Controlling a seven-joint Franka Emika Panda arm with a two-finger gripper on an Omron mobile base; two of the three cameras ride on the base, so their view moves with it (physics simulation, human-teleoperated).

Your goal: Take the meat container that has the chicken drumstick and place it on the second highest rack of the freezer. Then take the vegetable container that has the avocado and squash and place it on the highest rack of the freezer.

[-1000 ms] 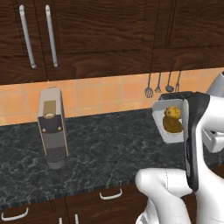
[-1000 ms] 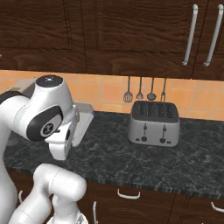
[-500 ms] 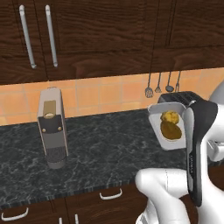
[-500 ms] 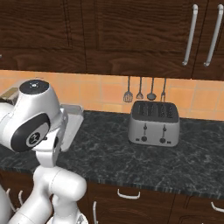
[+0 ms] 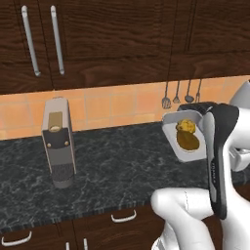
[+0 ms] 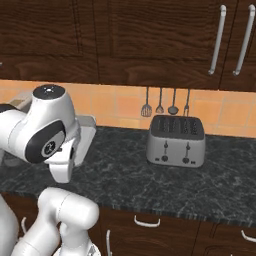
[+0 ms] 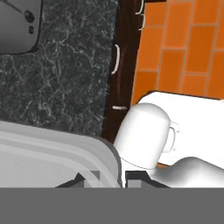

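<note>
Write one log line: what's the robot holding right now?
gripper: shut on tray | tray: lifted above counter, tilted | inside: avocado, squash | freezer: not reached

Grey tray rim (image 7: 57, 148) between claw (image 7: 109, 179) tips

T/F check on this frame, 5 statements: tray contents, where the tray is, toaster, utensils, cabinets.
1. The held tray carries the squash and the avocado. True.
2. The tray rests flat on the counter. False: it is lifted and tilted in the gripper.
3. The toaster stands on the counter. True.
4. Utensils hang on the tiled wall. True.
5. The upper cabinets are white. False: dark wood.
</note>
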